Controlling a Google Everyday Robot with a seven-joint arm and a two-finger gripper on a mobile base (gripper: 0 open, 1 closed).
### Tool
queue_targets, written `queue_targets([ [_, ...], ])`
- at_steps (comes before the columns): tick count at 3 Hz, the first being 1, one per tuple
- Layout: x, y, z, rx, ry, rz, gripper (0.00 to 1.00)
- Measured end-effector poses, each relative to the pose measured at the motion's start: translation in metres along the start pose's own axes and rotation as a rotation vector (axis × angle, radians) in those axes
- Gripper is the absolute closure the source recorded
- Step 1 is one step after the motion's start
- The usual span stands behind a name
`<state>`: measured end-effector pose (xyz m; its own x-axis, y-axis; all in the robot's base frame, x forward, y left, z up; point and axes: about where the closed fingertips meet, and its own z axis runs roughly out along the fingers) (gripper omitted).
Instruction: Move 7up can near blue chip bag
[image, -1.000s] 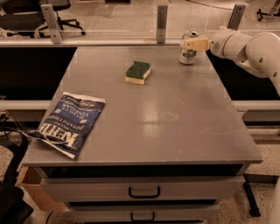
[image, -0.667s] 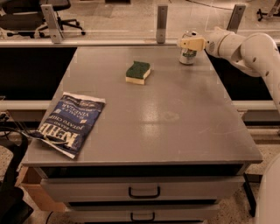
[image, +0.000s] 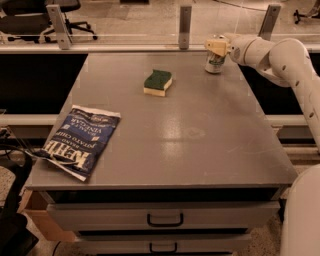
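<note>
The 7up can (image: 215, 63) stands upright at the far right of the grey table (image: 175, 130), near its back edge. My gripper (image: 216, 48) comes in from the right on the white arm (image: 270, 52) and sits right at the can's top, covering its upper part. The blue chip bag (image: 80, 140) lies flat at the table's front left corner, partly over the edge, far from the can.
A green-and-yellow sponge (image: 158, 82) lies on the table between the can and the bag, toward the back. A rail with metal posts (image: 185, 20) runs behind the table. Drawers (image: 165, 218) sit under the front edge.
My gripper has shifted slightly left over the can's top. The can, sponge and bag have not moved.
</note>
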<state>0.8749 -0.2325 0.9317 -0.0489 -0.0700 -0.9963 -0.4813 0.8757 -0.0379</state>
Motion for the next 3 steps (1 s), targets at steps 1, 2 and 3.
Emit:
queue_targets([
  [1,0.0007,0.0019,0.0020,-0.003,0.001,0.001,0.64],
  [2,0.0016,0.0045,0.0045,-0.008,0.001,0.002,0.88],
  [3,0.0022,0.0066,0.0065,-0.011,0.002,0.003,1.00],
])
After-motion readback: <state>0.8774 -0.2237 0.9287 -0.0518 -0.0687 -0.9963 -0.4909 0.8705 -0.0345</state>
